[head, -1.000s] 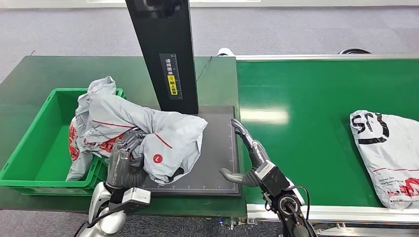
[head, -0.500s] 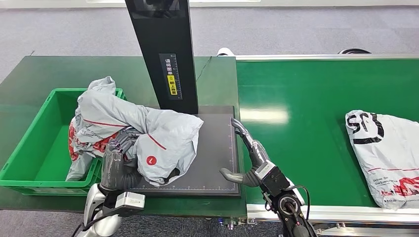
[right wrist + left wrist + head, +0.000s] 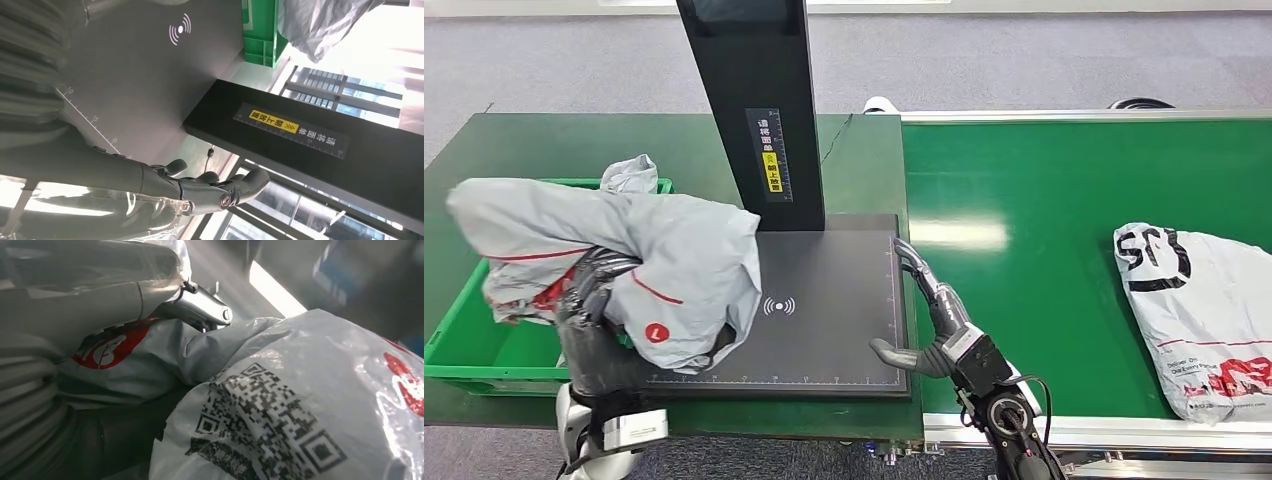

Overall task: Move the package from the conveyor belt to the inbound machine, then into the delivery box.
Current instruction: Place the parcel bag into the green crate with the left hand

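Note:
My left hand (image 3: 594,300) grips a crumpled grey package (image 3: 659,260) with red markings, held up over the left edge of the black inbound machine plate (image 3: 834,320) and the right side of the green delivery box (image 3: 464,335). The package's QR label (image 3: 260,425) fills the left wrist view, close to the hand. My right hand (image 3: 929,315) stands open at the plate's right edge, fingers stretched out (image 3: 200,187), holding nothing. A second grey package (image 3: 1199,310) lies on the green conveyor belt (image 3: 1044,230) at the far right.
The scanner's black post (image 3: 759,110) rises at the back of the plate. The green box sits on the dark green table (image 3: 544,140) to the left. Grey floor lies beyond the table and belt.
My left hand has lifted the grey package and carried it left, off the plate toward the box, uncovering the plate's scan symbol. The package on the belt has drifted slightly left. The right hand stayed put.

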`<state>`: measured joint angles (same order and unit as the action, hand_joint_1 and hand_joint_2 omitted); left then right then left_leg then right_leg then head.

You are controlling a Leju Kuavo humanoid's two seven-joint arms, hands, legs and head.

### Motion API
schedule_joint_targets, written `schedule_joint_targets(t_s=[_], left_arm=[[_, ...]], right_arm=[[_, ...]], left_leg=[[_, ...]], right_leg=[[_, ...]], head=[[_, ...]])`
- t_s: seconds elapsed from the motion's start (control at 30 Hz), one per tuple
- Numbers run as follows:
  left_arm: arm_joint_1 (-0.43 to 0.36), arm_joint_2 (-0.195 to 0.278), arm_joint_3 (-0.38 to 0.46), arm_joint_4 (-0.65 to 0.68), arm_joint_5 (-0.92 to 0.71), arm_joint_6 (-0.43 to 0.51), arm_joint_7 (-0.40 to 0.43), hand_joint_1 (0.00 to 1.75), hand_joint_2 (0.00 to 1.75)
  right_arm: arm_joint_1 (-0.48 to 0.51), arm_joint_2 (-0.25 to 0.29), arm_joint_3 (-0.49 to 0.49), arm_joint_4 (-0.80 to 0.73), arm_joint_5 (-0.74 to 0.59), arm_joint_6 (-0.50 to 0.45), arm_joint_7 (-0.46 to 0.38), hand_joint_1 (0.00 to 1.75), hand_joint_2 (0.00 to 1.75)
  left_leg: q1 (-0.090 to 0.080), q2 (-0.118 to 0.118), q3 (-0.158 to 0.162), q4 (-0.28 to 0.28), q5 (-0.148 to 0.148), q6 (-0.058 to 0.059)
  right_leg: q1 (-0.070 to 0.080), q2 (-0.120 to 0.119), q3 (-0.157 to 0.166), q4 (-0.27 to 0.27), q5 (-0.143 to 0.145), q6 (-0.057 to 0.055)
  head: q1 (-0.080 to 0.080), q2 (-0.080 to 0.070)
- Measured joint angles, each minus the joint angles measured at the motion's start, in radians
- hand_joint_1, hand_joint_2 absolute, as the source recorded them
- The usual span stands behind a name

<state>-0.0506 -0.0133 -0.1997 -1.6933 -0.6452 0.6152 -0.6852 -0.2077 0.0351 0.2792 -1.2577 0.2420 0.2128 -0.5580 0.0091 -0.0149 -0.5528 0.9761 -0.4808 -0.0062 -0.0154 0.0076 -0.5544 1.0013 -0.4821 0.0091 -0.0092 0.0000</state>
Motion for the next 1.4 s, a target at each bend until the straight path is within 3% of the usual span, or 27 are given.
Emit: schedule_joint_targets(t_s=[0.1, 0.2, 0.4, 0.63, 0.73, 0.83, 1.07, 1.17, 1.3, 1.4], left_arm=[[-0.004, 0.009, 0.050, -0.023, 0.029, 0.042, 0.067, 1.75, 1.75], [-0.051, 0.024, 0.158, 0.027, 0.091, -0.015, 0.176, 1.75, 1.75], [-0.127, 0.035, 0.318, 0.154, 0.122, -0.129, 0.198, 1.75, 1.75], [-0.202, 0.034, 0.406, 0.316, 0.257, -0.405, 0.337, 1.75, 1.75], [-0.239, 0.039, 0.441, 0.422, 0.325, -0.488, 0.332, 1.75, 1.75], [-0.267, 0.044, 0.476, 0.508, 0.368, -0.511, 0.312, 1.75, 1.75], [-0.315, 0.048, 0.544, 0.618, 0.558, -0.605, 0.299, 1.75, 1.75], [-0.336, 0.047, 0.567, 0.658, 0.631, -0.582, 0.269, 1.75, 1.75], [-0.348, 0.043, 0.572, 0.671, 0.586, -0.400, 0.211, 1.75, 1.75], [-0.351, 0.042, 0.571, 0.672, 0.574, -0.369, 0.208, 1.75, 1.75]], right_arm=[[0.001, -0.002, 0.000, 0.000, 0.000, -0.006, 0.002, 0.00, 1.75], [0.010, -0.004, 0.000, -0.005, 0.000, -0.011, 0.004, 0.00, 1.75], [0.020, -0.007, -0.001, -0.013, 0.005, -0.014, 0.004, 0.00, 1.75], [0.021, -0.006, -0.008, -0.014, 0.021, -0.009, 0.005, 0.00, 1.75], [0.021, -0.006, -0.010, -0.014, 0.027, -0.006, 0.004, 0.00, 1.75], [0.021, -0.006, -0.010, -0.013, 0.032, -0.006, 0.004, 0.00, 1.75], [0.014, -0.004, -0.010, -0.009, 0.034, -0.006, 0.004, 0.00, 1.75], [0.005, -0.002, -0.010, -0.003, 0.034, -0.006, 0.004, 0.00, 1.75], [0.004, 0.002, -0.010, 0.000, 0.034, -0.009, 0.004, 0.00, 1.75], [0.004, 0.003, -0.010, 0.000, 0.034, -0.010, 0.004, 0.00, 1.75]], left_leg=[[0.000, 0.000, 0.000, 0.000, 0.000, 0.000], [0.000, 0.000, 0.000, 0.000, 0.001, -0.001], [0.001, 0.003, 0.000, 0.000, 0.002, -0.002], [0.001, 0.003, 0.000, 0.000, 0.002, -0.002], [0.001, 0.003, 0.000, 0.000, 0.002, -0.002], [0.001, 0.003, 0.000, 0.000, 0.002, -0.002], [0.001, 0.002, 0.000, 0.000, 0.002, -0.002], [0.001, 0.000, 0.002, 0.000, 0.002, -0.002], [0.001, -0.001, 0.005, -0.001, 0.003, -0.003], [0.001, -0.001, 0.006, -0.001, 0.004, -0.004]], right_leg=[[0.000, 0.000, 0.000, 0.000, 0.000, 0.000], [0.001, 0.000, 0.000, 0.000, 0.001, -0.001], [0.001, 0.001, -0.001, 0.000, 0.002, -0.002], [0.001, 0.001, -0.001, 0.000, 0.002, -0.002], [0.001, 0.002, -0.001, 0.000, 0.002, -0.002], [0.001, 0.002, -0.001, 0.000, 0.002, -0.002], [0.001, 0.001, 0.000, 0.000, 0.002, -0.002], [0.001, 0.000, 0.002, 0.000, 0.002, -0.002], [0.001, -0.001, 0.005, 0.000, 0.002, -0.003], [0.001, -0.001, 0.006, 0.000, 0.002, -0.003]], head=[[0.000, 0.000], [0.000, 0.000], [0.000, 0.000], [0.000, 0.000], [0.000, 0.000], [0.000, 0.000], [0.000, 0.000], [0.000, 0.000], [0.000, 0.000], [0.000, 0.000]])
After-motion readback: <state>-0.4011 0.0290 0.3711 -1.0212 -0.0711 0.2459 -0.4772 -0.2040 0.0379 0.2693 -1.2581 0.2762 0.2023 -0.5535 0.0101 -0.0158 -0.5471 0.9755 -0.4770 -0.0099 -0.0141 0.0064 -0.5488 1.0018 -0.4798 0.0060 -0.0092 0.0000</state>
